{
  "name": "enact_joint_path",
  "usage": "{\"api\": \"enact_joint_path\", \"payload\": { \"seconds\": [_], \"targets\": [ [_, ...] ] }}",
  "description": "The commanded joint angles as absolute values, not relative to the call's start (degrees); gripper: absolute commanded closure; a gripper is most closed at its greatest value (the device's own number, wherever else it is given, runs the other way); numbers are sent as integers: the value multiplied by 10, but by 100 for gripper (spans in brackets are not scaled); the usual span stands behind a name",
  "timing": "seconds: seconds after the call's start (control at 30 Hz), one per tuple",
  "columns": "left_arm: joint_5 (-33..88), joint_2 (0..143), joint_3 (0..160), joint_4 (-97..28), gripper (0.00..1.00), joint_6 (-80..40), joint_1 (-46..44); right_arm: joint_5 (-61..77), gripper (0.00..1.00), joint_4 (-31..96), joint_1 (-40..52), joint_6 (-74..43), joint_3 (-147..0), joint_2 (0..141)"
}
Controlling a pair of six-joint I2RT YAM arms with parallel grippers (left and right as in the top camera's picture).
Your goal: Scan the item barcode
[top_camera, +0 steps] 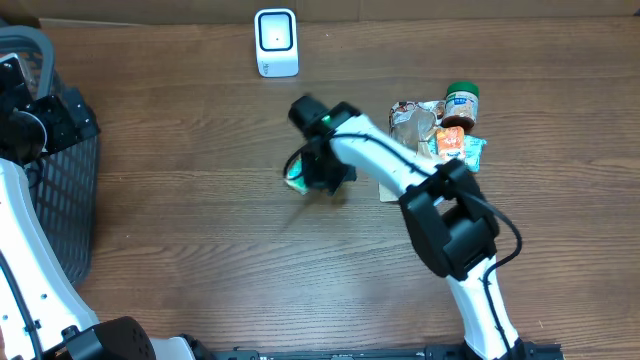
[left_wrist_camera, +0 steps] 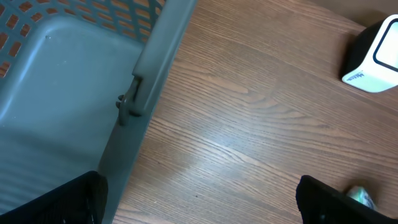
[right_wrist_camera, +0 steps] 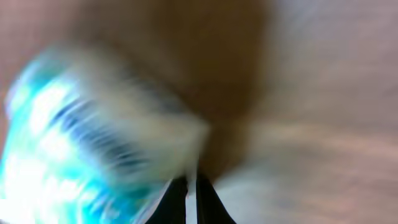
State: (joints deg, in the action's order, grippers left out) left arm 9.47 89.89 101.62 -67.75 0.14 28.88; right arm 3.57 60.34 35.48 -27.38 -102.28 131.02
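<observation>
Two arms work at a wooden counter (top_camera: pixel 180 200), and the task's thing, a teal packet (top_camera: pixel 297 176) with white print, sits near the middle of it, right at the tip of the right pincer (top_camera: pixel 318 172). From overhead the packet shows only as a small teal edge poking out on the left of the dark pincer head, with a soft shadow on the wood just below it. The right wrist view is badly smeared, but it shows the packet (right_wrist_camera: pixel 81 137) filling the left side and the right pincer (right_wrist_camera: pixel 189 198) drawn narrow, its two dark tips almost meeting. The packet's lower corner comes down to those tips, though the blur hides whether it is truly pinched between them. The white scanner (top_camera: pixel 276 42) stands upright at the far edge of the counter, well apart from the packet. To the right of the arm lies a small heap: a jar (top_camera: pixel 461 104) with a green lid, a crumpled foil pouch (top_camera: pixel 412 120) and an orange-and-teal pack (top_camera: pixel 456 148), all touching or nearly so. The left pincer (left_wrist_camera: pixel 199 208) stands wide, one finger over the grey basket (left_wrist_camera: pixel 56 93) at the left of the counter and the other over bare wood, holding nothing, with the scanner (left_wrist_camera: pixel 376 59) at the upper right of its view
</observation>
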Motion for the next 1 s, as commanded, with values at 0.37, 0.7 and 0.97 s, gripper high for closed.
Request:
{"api": "enact_joint_path", "payload": {
  "seconds": [0.37,0.7,0.97],
  "targets": [
    [101,896,1027,-677,0,-4,289,139,78,489,289,-145,-1021,1294],
    [101,896,1027,-677,0,-4,289,53,71,595,246,-213,-1021,1294],
    [101,896,1027,-677,0,-4,289,108,71,651,261,-208,-1021,1294]
  ]
}}
